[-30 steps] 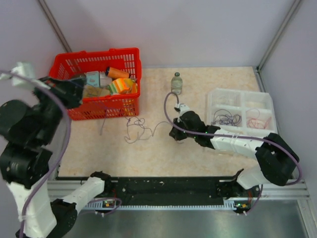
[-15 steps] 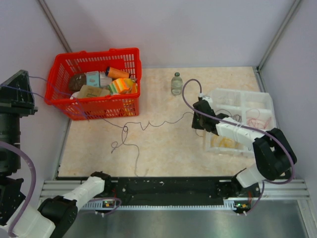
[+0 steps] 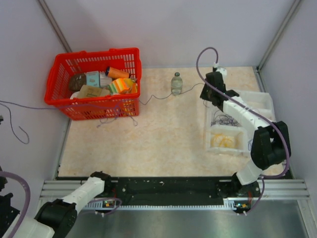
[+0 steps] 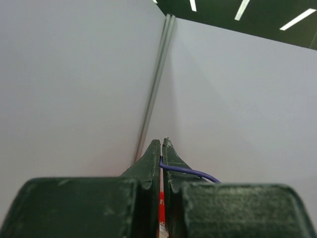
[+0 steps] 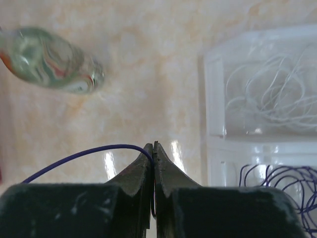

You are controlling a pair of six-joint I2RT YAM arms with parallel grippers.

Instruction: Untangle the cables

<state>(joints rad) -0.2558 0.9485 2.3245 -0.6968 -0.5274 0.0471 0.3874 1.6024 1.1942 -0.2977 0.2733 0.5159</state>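
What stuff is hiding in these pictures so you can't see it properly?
The left gripper: in the top view, cut off by the left edge.
The purple cable: in the top view, too thin to trace in front of the red basket.
The bottle: in the right wrist view, blurred, so its label is unreadable.

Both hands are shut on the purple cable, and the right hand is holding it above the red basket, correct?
No. The right hand holds the purple cable beside the white tray, near the bottle; the red basket is across the table, as the top view shows. The left hand is shut on the cable too.
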